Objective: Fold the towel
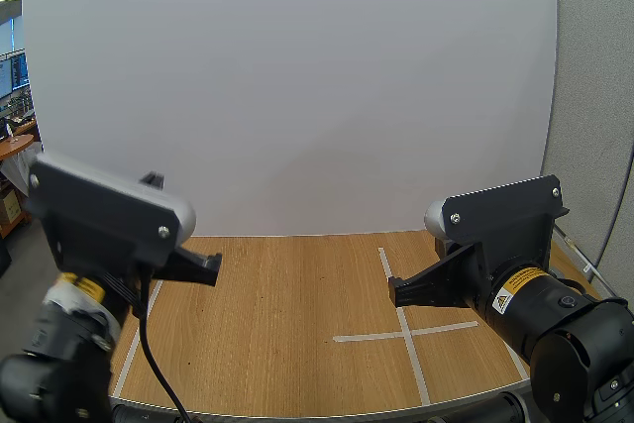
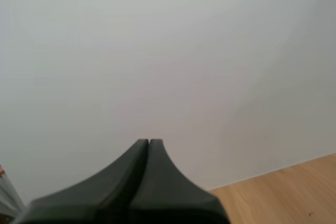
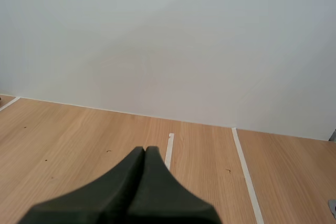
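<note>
My left gripper (image 1: 210, 266) hangs above the left side of the wooden table (image 1: 277, 314), raised off the surface. In the left wrist view its fingers (image 2: 148, 153) lie together as one dark wedge, shut on nothing, pointing at the white wall. My right gripper (image 1: 398, 291) hovers over the right side of the table near the white tape lines (image 1: 406, 329). Its fingers (image 3: 145, 161) are also pressed together, holding nothing, aimed at the far table edge.
A white backboard (image 1: 287, 96) stands along the table's far edge. White tape strips (image 3: 244, 171) run across the wood on the right, and another strip (image 1: 134, 344) marks the left side. A grey partition (image 1: 594, 96) rises at the right.
</note>
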### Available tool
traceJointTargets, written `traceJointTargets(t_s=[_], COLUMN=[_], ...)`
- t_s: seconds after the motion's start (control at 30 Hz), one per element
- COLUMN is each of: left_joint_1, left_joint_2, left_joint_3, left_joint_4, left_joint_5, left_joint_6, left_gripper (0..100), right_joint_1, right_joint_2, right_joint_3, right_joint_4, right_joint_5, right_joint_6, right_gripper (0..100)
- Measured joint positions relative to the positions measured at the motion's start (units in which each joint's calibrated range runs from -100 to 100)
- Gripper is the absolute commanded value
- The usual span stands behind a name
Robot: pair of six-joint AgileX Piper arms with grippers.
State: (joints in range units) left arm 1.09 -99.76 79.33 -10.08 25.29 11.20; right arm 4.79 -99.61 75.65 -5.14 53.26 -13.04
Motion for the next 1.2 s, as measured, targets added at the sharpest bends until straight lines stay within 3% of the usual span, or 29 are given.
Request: traceJointTargets(t_s=[0.2, 0.33, 0.57, 0.77, 0.9, 1.2], left_joint_1=[0.00, 0.00, 0.00, 0.00, 0.00, 0.00], left_joint_2=[0.0, 0.0, 0.0, 0.0, 0.0, 0.0], left_joint_3=[11.2, 18.7, 20.5, 20.5, 20.7, 20.7], left_joint_4=[7.5, 8.5, 8.6, 12.3, 12.8, 12.9], left_joint_5=[-10.3, -13.9, -16.5, -6.8, 3.4, 4.7], left_joint_6=[-10.1, -13.1, -16.7, -29.2, -29.9, -29.9], left_gripper=[0, 0, 0, 0, 0, 0], right_joint_1=[0.0, 0.0, 0.0, 0.0, 0.0, 0.0], right_joint_2=[0.0, 0.0, 0.0, 0.0, 0.0, 0.0], right_joint_3=[0.0, 0.0, 0.0, 0.0, 0.0, 0.0], right_joint_4=[0.0, 0.0, 0.0, 0.0, 0.0, 0.0], right_joint_5=[0.0, 0.0, 0.0, 0.0, 0.0, 0.0], right_joint_6=[0.0, 0.0, 0.0, 0.0, 0.0, 0.0], right_gripper=[0, 0, 0, 0, 0, 0])
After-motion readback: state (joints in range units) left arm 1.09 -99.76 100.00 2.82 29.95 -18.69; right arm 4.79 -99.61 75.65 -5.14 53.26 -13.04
